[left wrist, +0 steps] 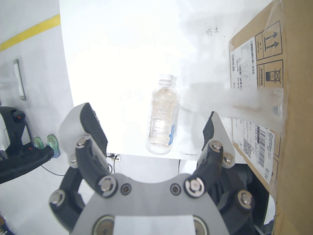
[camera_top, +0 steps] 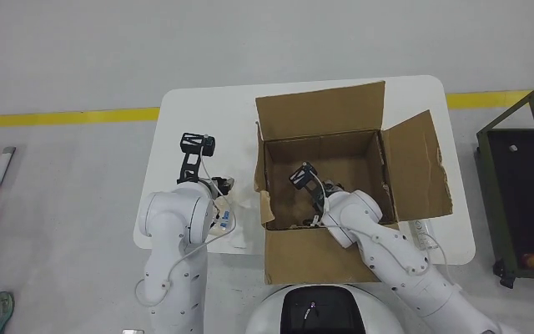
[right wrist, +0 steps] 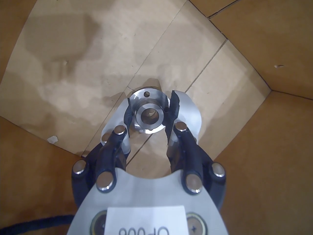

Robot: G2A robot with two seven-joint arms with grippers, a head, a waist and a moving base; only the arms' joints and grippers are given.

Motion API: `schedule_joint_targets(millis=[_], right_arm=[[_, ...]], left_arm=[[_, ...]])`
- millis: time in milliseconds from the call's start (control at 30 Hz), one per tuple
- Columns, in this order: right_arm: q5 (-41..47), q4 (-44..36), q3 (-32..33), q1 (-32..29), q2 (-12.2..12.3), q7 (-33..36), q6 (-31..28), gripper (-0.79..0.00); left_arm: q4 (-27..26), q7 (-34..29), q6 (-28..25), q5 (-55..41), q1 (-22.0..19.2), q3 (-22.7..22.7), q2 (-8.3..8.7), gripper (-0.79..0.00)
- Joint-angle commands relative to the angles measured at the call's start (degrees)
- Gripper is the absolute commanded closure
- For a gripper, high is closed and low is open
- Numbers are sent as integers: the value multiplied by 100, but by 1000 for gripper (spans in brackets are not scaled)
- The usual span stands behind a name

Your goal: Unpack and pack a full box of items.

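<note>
An open cardboard box [camera_top: 367, 154] stands on the white table [camera_top: 209, 108]. My right gripper [camera_top: 304, 177] is down inside it. In the right wrist view, the right gripper [right wrist: 149, 110] is closing on a round metal flange [right wrist: 149, 113] just above the box floor [right wrist: 73, 74], one finger at each side. My left gripper [camera_top: 209, 179] hangs over the table left of the box. In the left wrist view, the left gripper [left wrist: 149, 113] is open and holds nothing. Below it a clear plastic bottle [left wrist: 162, 116] with a white cap lies on the table beside the box wall [left wrist: 288, 74].
The box flaps stand open: far flap [camera_top: 321, 108], right flap [camera_top: 417, 167], near flap [camera_top: 304, 255]. A dark green cart [camera_top: 509, 200] stands off the table's right end. A yellow line [camera_top: 75, 117] runs along the floor behind.
</note>
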Motion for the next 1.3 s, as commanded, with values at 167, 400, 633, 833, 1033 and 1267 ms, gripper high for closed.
schedule_joint_targets(millis=[167, 400, 633, 833, 1033, 1267], right_arm=[[-68, -39, 30, -16, -31, 19, -25, -40], [-61, -324, 212, -120, -33, -34, -27, 0], [241, -1656, 972, -580, 57, -442, 27, 0], [1465, -3471, 2367, -1526, 183, -1553, -229, 0], [2924, -4075, 3577, -2348, 254, -2275, -655, 0], [2924, -4075, 3577, -2348, 254, -2275, -655, 0]], left_arm=[[0, 0, 0, 0, 0, 0, 0, -785], [0, 0, 0, 0, 0, 0, 0, -785], [0, 0, 0, 0, 0, 0, 0, -785], [0, 0, 0, 0, 0, 0, 0, -785], [0, 0, 0, 0, 0, 0, 0, -785], [0, 0, 0, 0, 0, 0, 0, -785]])
